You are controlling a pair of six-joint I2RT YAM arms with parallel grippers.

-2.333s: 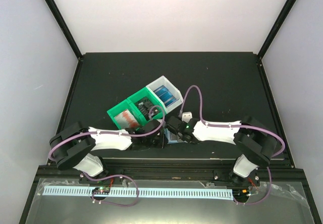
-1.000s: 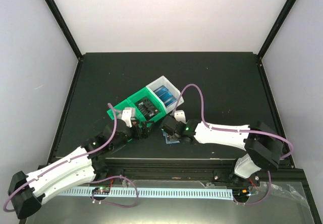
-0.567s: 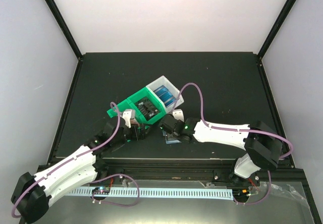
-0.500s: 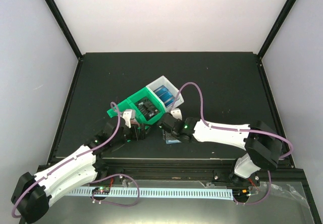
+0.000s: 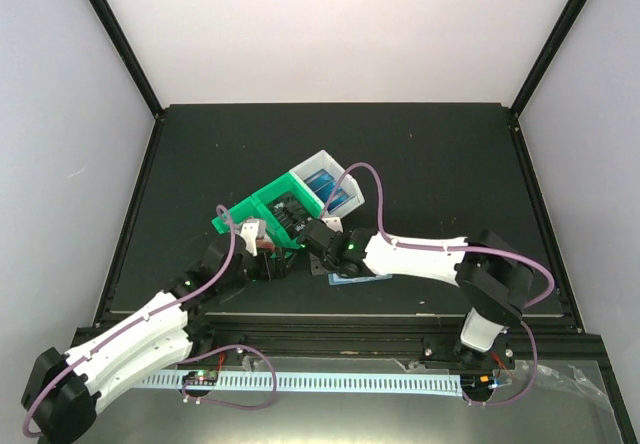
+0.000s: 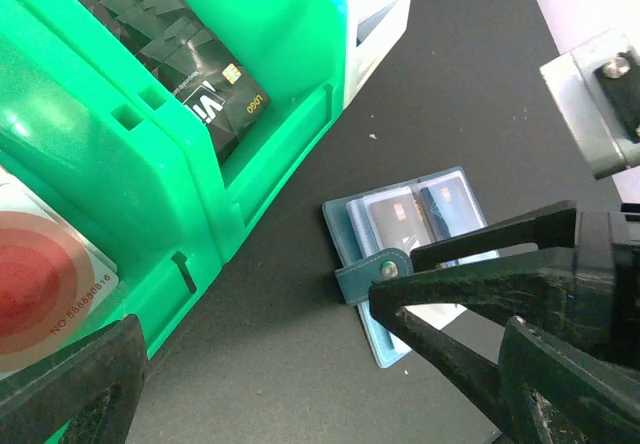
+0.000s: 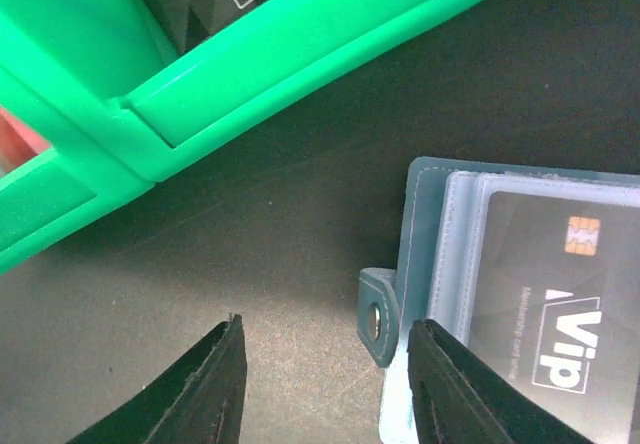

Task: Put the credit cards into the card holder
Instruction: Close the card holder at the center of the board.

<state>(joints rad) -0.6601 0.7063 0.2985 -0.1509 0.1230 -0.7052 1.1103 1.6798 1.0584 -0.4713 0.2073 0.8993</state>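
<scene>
— Right pincer (image 7: 322, 332)?
— Spread open, empty; the snap tab of the flat teal folding card holder (image 7: 421, 226) lies between its fingers on the black counter (image 7: 250, 294).
— Left pincer (image 6: 320, 364)?
— Released, empty, near the green plastic bin (image 6: 150, 164) holding black plastic credit cards (image 6: 205, 84).

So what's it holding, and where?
Nothing. The left end effector and right end effector are both open, empty; the right is over the snap tab of the teal-blue folding wallet.

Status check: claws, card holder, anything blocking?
Left claw open, empty, by green bin. Right claw open, empty, over snap tab of card holder. Card holder lies open, black cards in sleeves. No obstruction seen.
</scene>
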